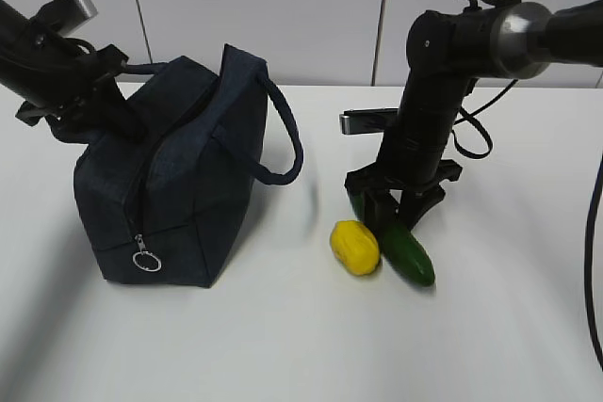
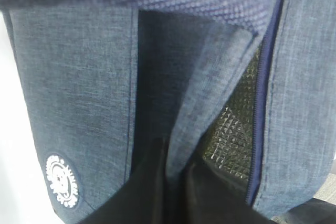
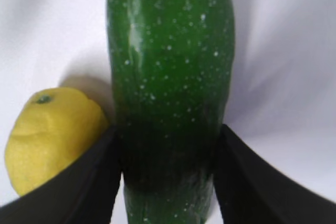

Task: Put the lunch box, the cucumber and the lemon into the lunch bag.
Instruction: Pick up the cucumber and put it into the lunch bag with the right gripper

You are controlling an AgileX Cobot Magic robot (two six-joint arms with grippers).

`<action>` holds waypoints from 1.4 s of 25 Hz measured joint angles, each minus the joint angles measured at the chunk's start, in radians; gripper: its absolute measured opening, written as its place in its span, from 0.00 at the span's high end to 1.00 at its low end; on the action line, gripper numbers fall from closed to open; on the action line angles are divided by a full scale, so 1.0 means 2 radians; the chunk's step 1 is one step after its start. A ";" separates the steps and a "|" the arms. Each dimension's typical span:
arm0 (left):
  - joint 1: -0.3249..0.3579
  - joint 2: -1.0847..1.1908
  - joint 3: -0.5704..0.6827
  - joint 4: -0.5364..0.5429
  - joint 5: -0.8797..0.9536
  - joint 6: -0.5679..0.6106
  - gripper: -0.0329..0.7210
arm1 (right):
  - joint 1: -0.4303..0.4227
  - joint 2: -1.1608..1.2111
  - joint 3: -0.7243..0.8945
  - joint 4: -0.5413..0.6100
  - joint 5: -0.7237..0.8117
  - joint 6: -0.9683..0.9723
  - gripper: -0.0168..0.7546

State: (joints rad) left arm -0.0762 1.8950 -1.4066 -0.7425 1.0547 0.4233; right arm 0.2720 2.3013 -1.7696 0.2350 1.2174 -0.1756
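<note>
The navy lunch bag (image 1: 179,195) stands at the left with its top unzipped. My left gripper (image 1: 115,118) is shut on the fabric edge beside that opening (image 2: 176,153), and silver lining (image 2: 236,124) shows inside the bag. At the right the dark green cucumber (image 1: 407,253) lies on the table, with the yellow lemon (image 1: 354,248) touching its left side. My right gripper (image 1: 400,216) comes down over the cucumber's middle. Its fingers press both sides of the cucumber (image 3: 170,77), and the left finger sits beside the lemon (image 3: 50,135). The lunch box is out of view.
The white table (image 1: 283,345) runs to a white wall behind. One bag handle (image 1: 287,143) loops out toward the right arm. A silver ring pull (image 1: 146,261) hangs low on the bag's near end. A black cable hangs at the far right edge.
</note>
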 joint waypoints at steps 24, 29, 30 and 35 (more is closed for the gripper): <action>0.000 0.000 0.000 0.000 0.000 0.000 0.95 | 0.000 -0.077 -0.041 0.007 0.002 0.012 0.49; 0.000 0.000 0.000 0.000 -0.007 0.000 0.95 | 0.000 -0.118 -0.041 0.087 0.003 0.013 0.49; 0.000 0.000 0.000 0.000 -0.011 0.000 0.95 | 0.000 -0.122 -0.041 0.115 0.004 0.008 0.49; 0.000 0.000 0.000 -0.015 -0.033 -0.001 0.95 | 0.000 -0.125 -0.042 0.253 0.004 -0.037 0.49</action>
State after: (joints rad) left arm -0.0762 1.8950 -1.4066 -0.7734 0.9890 0.4219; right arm 0.2720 2.0511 -1.8530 0.7413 1.2253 -0.2504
